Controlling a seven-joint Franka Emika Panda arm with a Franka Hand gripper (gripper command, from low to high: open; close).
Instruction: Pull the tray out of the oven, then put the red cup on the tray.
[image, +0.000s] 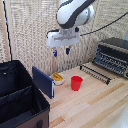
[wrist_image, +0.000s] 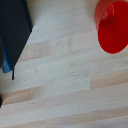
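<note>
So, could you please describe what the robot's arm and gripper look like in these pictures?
The arm is glossy white with rounded, bulbous joint housings and a dark grey band. A thin black cable trails off toward the exterior view's right. The gripper has a white boxy body and two short dark fingers with bluish tips.

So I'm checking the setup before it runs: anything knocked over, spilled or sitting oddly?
Nothing spilled or toppled. The red cup stands upright on the table, and the white bowl sits upright behind the blue board. The oven has its door folded down.
</note>
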